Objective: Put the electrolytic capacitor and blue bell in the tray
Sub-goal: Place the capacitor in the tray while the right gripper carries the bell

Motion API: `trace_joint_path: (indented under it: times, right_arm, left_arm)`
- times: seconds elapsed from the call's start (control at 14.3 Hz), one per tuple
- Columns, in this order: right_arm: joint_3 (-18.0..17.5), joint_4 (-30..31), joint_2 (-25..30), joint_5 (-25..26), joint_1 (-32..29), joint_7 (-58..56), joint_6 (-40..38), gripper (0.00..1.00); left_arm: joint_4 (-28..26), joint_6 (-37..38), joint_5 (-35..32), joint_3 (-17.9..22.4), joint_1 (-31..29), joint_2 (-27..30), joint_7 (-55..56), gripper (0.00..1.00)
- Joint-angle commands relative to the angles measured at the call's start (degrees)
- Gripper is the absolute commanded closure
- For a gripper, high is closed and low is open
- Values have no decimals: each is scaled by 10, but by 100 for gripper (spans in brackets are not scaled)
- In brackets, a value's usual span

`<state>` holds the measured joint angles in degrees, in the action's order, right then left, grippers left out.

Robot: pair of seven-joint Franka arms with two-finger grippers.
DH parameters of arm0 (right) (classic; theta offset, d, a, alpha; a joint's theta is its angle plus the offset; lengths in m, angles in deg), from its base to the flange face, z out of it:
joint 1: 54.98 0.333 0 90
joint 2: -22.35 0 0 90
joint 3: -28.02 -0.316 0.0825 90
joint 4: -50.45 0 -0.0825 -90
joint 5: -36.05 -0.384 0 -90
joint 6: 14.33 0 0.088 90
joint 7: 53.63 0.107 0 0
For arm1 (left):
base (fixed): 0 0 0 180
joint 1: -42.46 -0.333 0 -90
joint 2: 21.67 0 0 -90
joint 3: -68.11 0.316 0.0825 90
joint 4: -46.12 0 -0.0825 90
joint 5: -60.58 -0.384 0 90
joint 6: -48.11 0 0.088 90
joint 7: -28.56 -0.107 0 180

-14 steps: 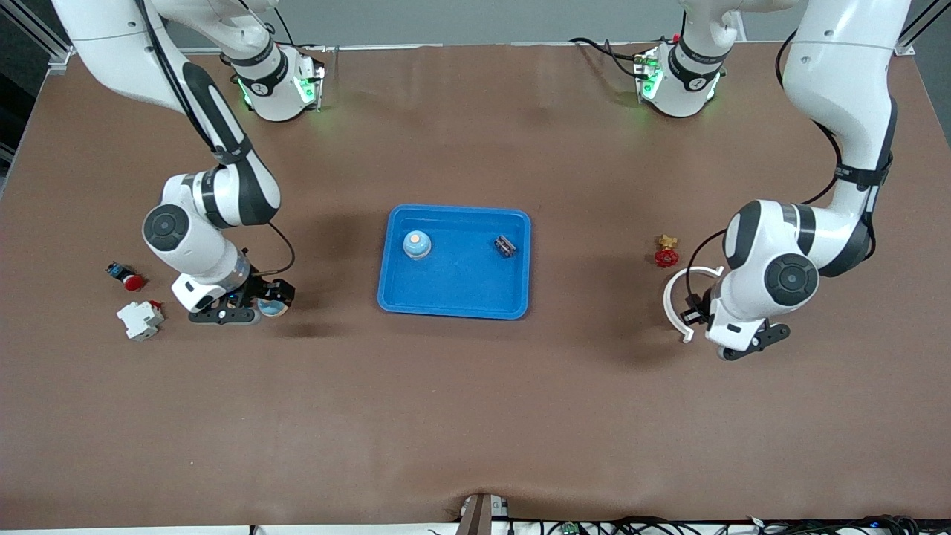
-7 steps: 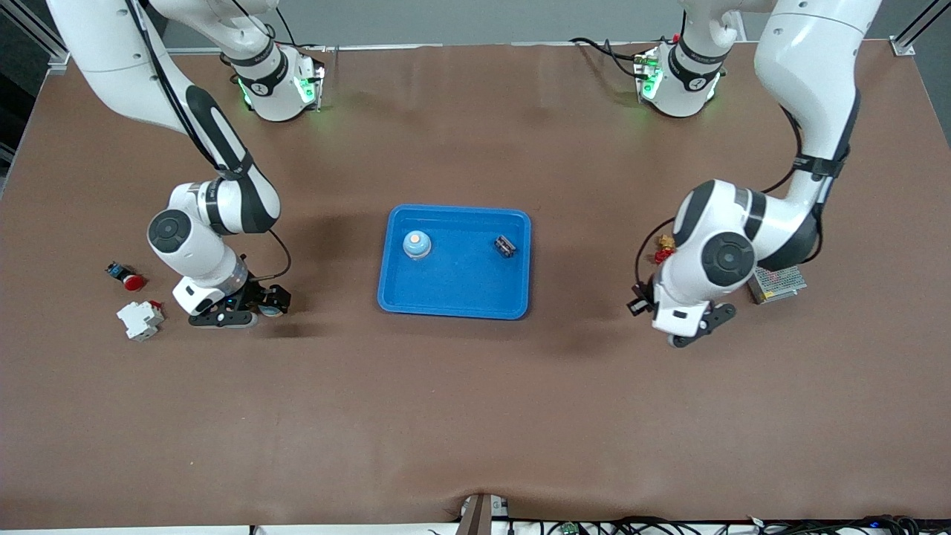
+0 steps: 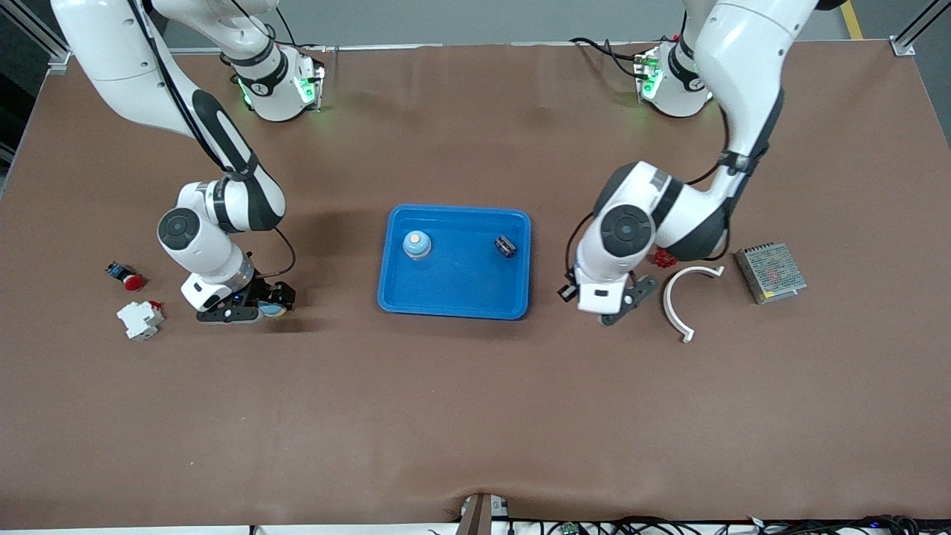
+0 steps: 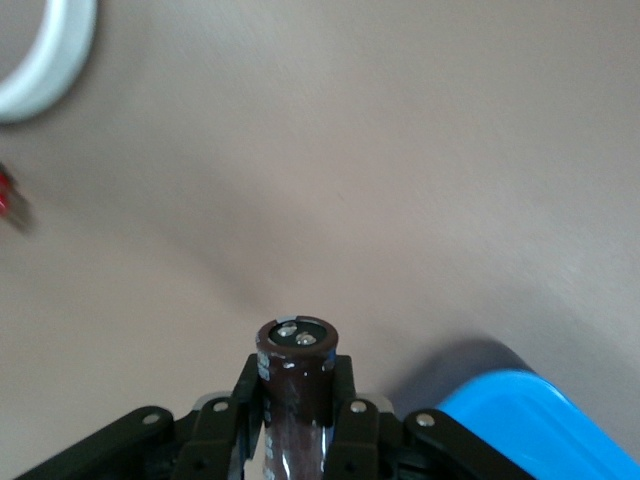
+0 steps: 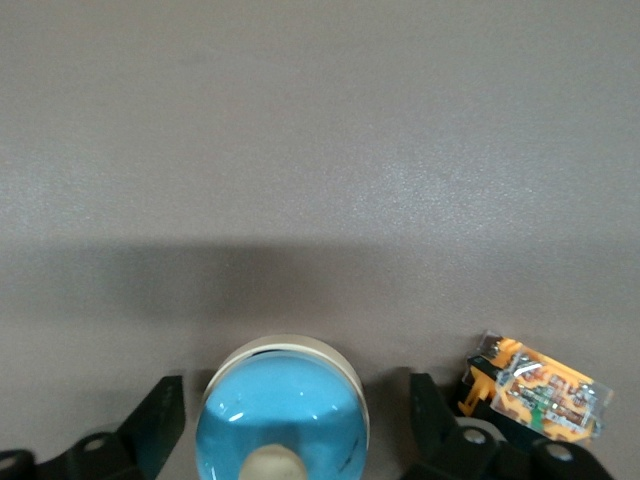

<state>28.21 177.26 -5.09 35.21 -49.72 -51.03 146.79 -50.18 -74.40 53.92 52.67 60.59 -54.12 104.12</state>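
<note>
The blue tray [image 3: 453, 297] lies mid-table. In it stand a blue bell with an orange button [image 3: 417, 244] and a small dark part [image 3: 505, 246]. Another blue bell [image 3: 275, 306] with a cream button [image 5: 280, 410] sits on the table toward the right arm's end. My right gripper [image 3: 267, 301] is down around it, open, with a finger [image 5: 165, 425] apart from the dome on each side. My left gripper [image 3: 620, 308] hangs over the table beside the tray. It is shut on a dark brown electrolytic capacitor [image 4: 296, 350], terminals outward. The tray's corner [image 4: 540, 420] shows nearby.
A red push button [image 3: 128, 278] and a white breaker [image 3: 139, 319] lie past the right gripper. A small orange-and-clear part [image 5: 540, 390] sits close to one finger. A white curved piece [image 3: 674, 320], a red valve [image 3: 663, 258] and a metal-mesh box [image 3: 770, 272] lie toward the left arm's end.
The left arm has swung from its end of the table toward the tray, uncovering the white curved piece and the mesh box. The right gripper has barely shifted at the bell.
</note>
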Motion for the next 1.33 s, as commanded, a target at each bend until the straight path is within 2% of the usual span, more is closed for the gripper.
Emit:
trace_joint_path:
  times: [0.0, 0.21, 0.35, 0.63, 0.7, 0.77, 0.84, 0.91, 0.98, 1.26]
  right_arm:
    - [-8, 10, 9, 12, -8, 4, 1, 100]
    - [-11, 7, 16, 8, -7, 19, -8, 100]
    - [-20, -13, 39, 4, -1, 64, -83, 100]
    - [-85, -81, 65, 0, 4, 212, -225, 100]
    - [-105, -94, 64, 0, 4, 255, -237, 100]
    - [-124, -100, 63, 0, 4, 296, -236, 100]
    - [-136, -105, 59, 0, 5, 332, -233, 100]
    - [-143, -114, 57, 0, 14, 367, -232, 100]
    - [-143, -122, 55, 0, 32, 398, -232, 100]
    - [-142, -164, 14, 3, 97, 514, -230, 100]
  left_arm:
    - [55, 3, -7, 2, 44, -50, 68, 100]
    - [98, -4, -5, 2, 74, -86, 133, 100]
    - [101, -46, -6, 2, 95, -105, 168, 100]
    - [101, -86, -8, 5, 113, -129, 197, 100]
    - [101, -88, -8, 5, 113, -132, 196, 90]
    - [101, -88, -9, 5, 113, -134, 194, 72]
    - [101, -88, -10, 6, 112, -134, 187, 45]
    - [102, -88, -10, 7, 109, -133, 184, 12]
    - [103, -88, -11, 8, 108, -133, 181, 0]
    - [127, -82, -12, 9, 93, -111, 159, 0]
